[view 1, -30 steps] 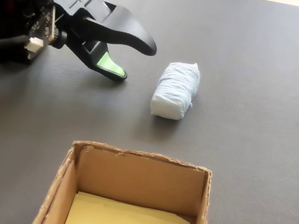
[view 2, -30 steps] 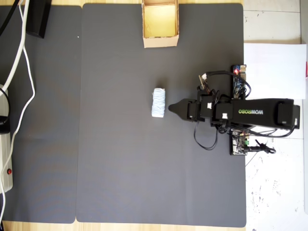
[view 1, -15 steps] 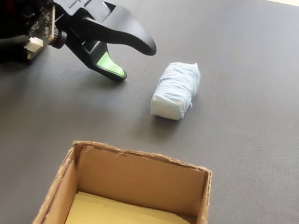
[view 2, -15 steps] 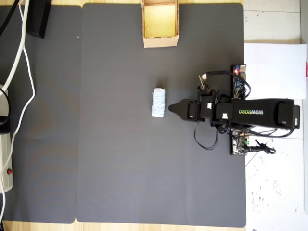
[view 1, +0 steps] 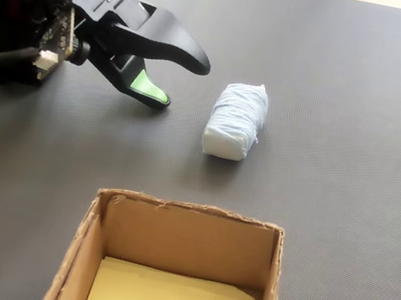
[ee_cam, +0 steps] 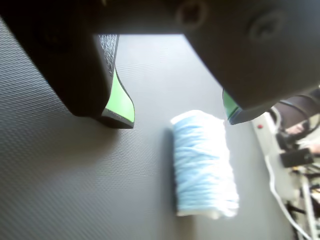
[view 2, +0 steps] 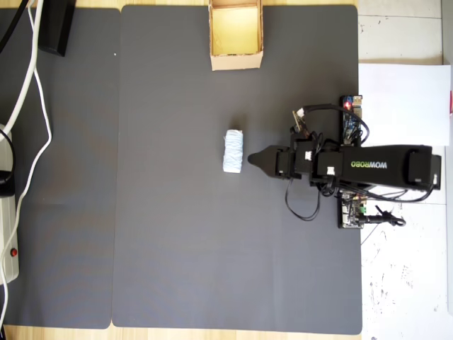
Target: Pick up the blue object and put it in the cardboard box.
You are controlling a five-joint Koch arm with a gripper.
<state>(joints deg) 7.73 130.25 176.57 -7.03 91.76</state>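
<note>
A black hobby arm's gripper (view 1: pixel 181 83) hangs over a dark grey textured mat (view 2: pixel 177 234), its two black jaws spread apart and holding nothing. In the fixed view the upper jaw curves out above the lower one, whose inner face carries a bright green pad (view 1: pixel 148 87); the lower tip sits low, near the mat, though contact cannot be judged.

The small pale blue and white wound roll (view 1: pixel 235 120) lies on its side on the mat, just beside the jaw tips and clear of them. In the wrist view the roll (ee_cam: pixel 204 162) lies ahead of the open gripper (ee_cam: pixel 177 112), closer to the jaw at the right of that view, with bare mat showing between the two green-lined tips.

Seen from overhead, the roll (view 2: pixel 233 151) lies near the middle of the mat with its long axis running up and down the picture, and the gripper (view 2: pixel 252 160) points at it from the right. The arm's black body bears white lettering, and its base (view 2: pixel 354 212) stands at the mat's right edge beside a white sheet of paper (view 2: pixel 403 92).

The small square tan cardboard box with a yellowish floor (view 2: pixel 236 65) stands open at the top edge of the mat, well apart from the roll. White cables (view 2: pixel 34 99) trail down the left side.
</note>
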